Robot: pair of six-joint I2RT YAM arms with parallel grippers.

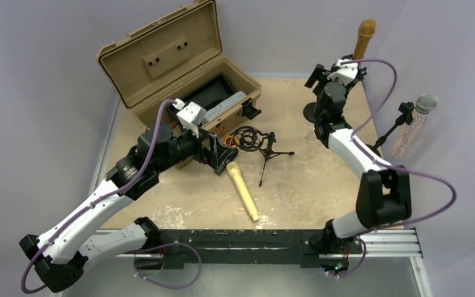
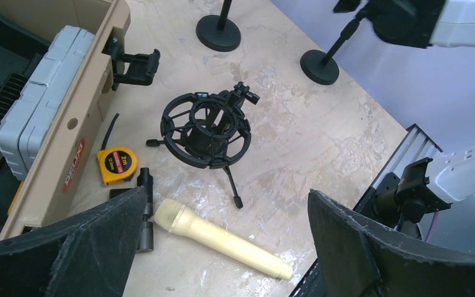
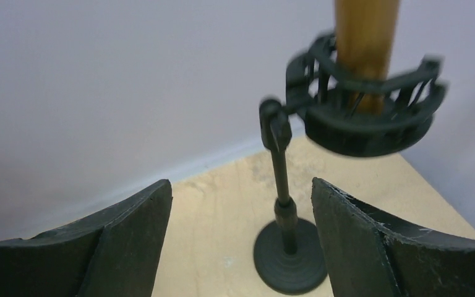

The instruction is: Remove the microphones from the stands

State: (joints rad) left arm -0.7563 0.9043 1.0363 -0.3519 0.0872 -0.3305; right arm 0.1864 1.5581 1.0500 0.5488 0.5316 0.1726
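Note:
A brown microphone [image 1: 365,37] stands upright in a black shock mount [image 3: 371,120] on a round-based stand [image 3: 289,255] at the far right of the table; it also shows in the right wrist view [image 3: 366,37]. My right gripper [image 1: 339,69] is open and empty [image 3: 240,184], close in front of that stand, below the mount and apart from it. A silver-headed glitter microphone [image 1: 415,120] sits tilted on a second stand further right. A cream microphone [image 2: 222,238] lies flat on the table beside an empty tripod shock mount [image 2: 209,130]. My left gripper [image 2: 226,195] is open above it, empty.
An open tan case [image 1: 179,68] with a grey box inside stands at the back left. A yellow tape measure [image 2: 116,166] and a small black cylinder [image 2: 145,210] lie beside it. Two round stand bases [image 2: 218,32] [image 2: 320,66] sit beyond. A metal rail [image 1: 253,241] runs along the near edge.

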